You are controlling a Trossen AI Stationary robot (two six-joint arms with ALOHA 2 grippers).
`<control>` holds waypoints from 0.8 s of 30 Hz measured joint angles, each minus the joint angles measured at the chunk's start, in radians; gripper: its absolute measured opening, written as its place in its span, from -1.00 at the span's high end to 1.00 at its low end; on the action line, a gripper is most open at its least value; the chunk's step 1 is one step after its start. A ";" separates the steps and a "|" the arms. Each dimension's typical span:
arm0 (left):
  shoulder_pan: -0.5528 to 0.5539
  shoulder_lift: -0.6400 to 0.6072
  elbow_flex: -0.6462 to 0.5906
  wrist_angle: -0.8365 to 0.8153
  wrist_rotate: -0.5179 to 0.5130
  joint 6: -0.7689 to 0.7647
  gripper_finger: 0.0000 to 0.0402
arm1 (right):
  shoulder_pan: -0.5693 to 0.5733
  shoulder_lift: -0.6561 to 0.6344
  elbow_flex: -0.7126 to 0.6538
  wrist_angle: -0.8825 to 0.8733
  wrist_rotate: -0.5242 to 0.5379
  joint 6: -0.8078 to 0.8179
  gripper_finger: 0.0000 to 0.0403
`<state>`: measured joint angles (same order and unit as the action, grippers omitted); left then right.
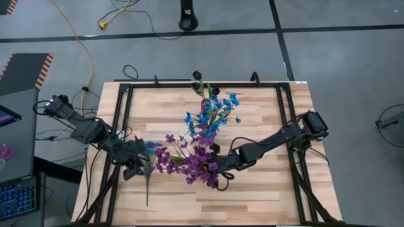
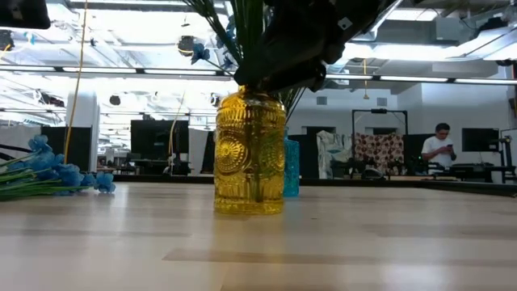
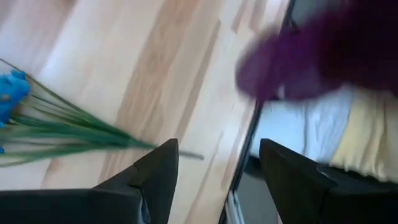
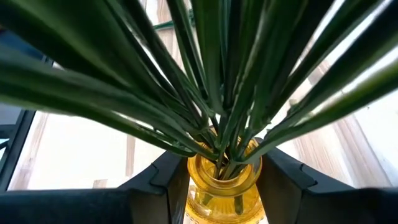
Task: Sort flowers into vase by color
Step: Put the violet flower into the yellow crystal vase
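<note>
A yellow glass vase (image 2: 249, 153) stands on the table and holds purple blooms (image 1: 197, 162) on green stems (image 4: 217, 93). Behind it a blue vase (image 2: 292, 166) carries blue clusters (image 1: 213, 112), with dark buds (image 1: 201, 81) farther back. One blue sprig (image 1: 149, 173) lies flat on the table, its stem (image 3: 74, 132) just ahead of my open left gripper (image 3: 217, 174), which touches nothing. My right gripper (image 4: 224, 180) holds the yellow vase by its neck, one finger on either side of the glass.
A black metal frame (image 1: 123, 120) borders the wooden tabletop. Bare wood lies toward the near edge (image 1: 252, 202) and the far right corner (image 1: 265, 107). In the room behind, a person (image 2: 440, 149) stands among desks and monitors.
</note>
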<state>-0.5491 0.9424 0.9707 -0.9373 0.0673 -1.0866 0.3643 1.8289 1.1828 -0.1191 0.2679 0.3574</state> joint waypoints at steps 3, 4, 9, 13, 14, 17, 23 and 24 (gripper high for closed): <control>0.000 0.000 0.000 -0.021 0.071 0.019 -0.05 | 0.008 -0.006 0.000 -0.015 0.000 0.002 0.10; 0.000 0.000 0.000 -0.032 0.084 0.018 -0.05 | 0.011 -0.006 0.000 -0.020 -0.001 0.002 0.10; 0.000 0.000 0.000 -0.060 0.080 0.018 -0.05 | 0.018 -0.013 -0.001 -0.027 -0.002 0.004 0.10; 0.000 0.000 0.000 -0.060 0.055 0.018 -0.05 | 0.018 -0.013 -0.001 -0.016 -0.002 0.001 0.05; 0.000 0.000 0.000 -0.060 0.049 0.018 -0.05 | 0.018 -0.013 -0.002 -0.014 -0.003 -0.002 0.03; 0.000 0.000 0.000 -0.060 0.047 0.018 -0.05 | 0.019 -0.012 -0.002 -0.008 -0.002 -0.007 -0.05; 0.000 0.000 0.000 -0.060 0.044 0.018 -0.05 | 0.019 -0.012 -0.002 -0.008 -0.004 -0.005 -0.21; 0.000 0.000 0.000 -0.060 0.044 0.018 -0.05 | 0.019 -0.012 -0.002 -0.008 -0.004 -0.004 -0.23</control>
<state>-0.5495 0.9424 0.9707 -0.9970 0.1112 -1.0683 0.3832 1.8172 1.1809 -0.1268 0.2638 0.3537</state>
